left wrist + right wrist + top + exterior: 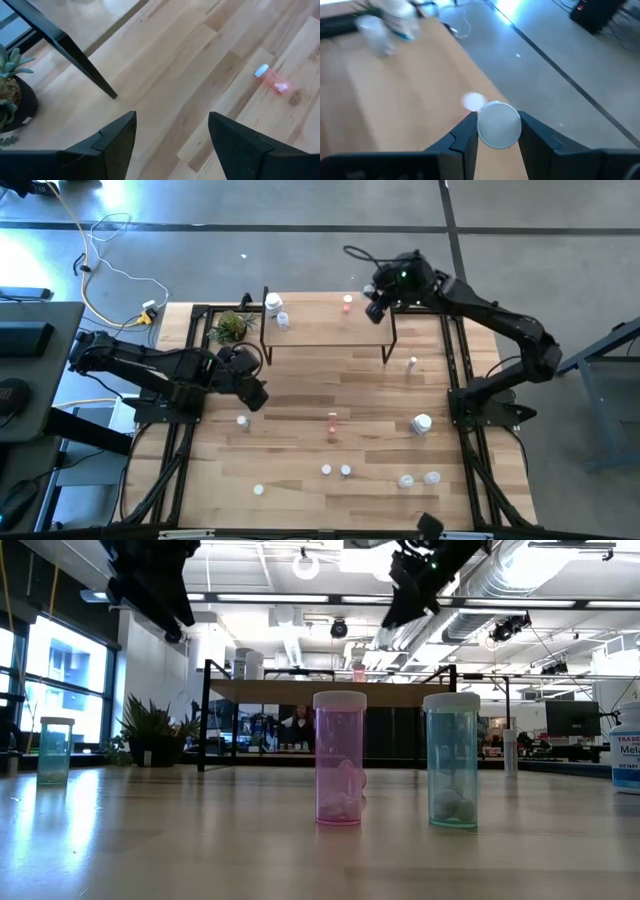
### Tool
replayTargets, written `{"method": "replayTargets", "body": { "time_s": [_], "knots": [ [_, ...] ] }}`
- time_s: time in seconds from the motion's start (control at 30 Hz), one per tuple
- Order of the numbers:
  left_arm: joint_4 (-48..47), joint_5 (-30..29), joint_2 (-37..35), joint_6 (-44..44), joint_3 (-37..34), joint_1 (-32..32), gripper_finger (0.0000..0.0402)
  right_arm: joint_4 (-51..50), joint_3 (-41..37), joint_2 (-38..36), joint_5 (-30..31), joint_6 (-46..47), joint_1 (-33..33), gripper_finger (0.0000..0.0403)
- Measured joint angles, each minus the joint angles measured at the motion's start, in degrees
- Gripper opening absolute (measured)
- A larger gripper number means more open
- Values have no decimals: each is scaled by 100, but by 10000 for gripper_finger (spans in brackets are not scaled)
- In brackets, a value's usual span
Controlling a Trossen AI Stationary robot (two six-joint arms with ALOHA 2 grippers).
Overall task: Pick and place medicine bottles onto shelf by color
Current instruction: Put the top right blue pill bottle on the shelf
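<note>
Your right gripper (496, 131) pinches a white-capped bottle (499, 125) above the shelf (320, 330), beside the pink bottle (347, 302), ready for placing by colour. Your left gripper (172, 145) waits spread over the counter (300, 395).

Shelf (320, 330) middle lies bare between white bottles (276, 310) and pink bottle (347, 303).

Bottle body (499, 125) hidden under its white cap between right tool fingers, far shelf bottles (390, 22) blurred
</note>
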Motion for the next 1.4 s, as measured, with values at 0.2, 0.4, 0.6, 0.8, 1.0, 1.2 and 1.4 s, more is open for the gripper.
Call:
{"method": "replayTargets", "body": {
  "time_s": [0.2, 0.4, 0.6, 0.8, 1.0, 1.2, 1.4],
  "knots": [
    [-1, 0, 0, 90, 0, 28, 239, -271, 0, 10, 0, -16, -538, 108],
    [-9, -16, 0, 92, 0, 28, 239, -453, 0, 216, -70, -6, -793, 108],
    [-18, -90, 0, 92, 0, 26, 239, -781, 0, 455, -114, -25, -698, 108],
    [-21, -109, -1, 237, 0, 28, 239, -834, 0, 582, -8, -82, -522, 108],
    [-21, -184, -2, 238, 0, 26, 239, -864, 0, 815, 101, -140, -496, 108],
    [-21, -240, -1, 298, 0, 26, 239, -848, 0, 855, 119, -139, -494, 108],
    [-21, -196, 0, 297, 0, 27, 239, -888, 0, 855, 118, -144, -494, 108]
  ]
}}
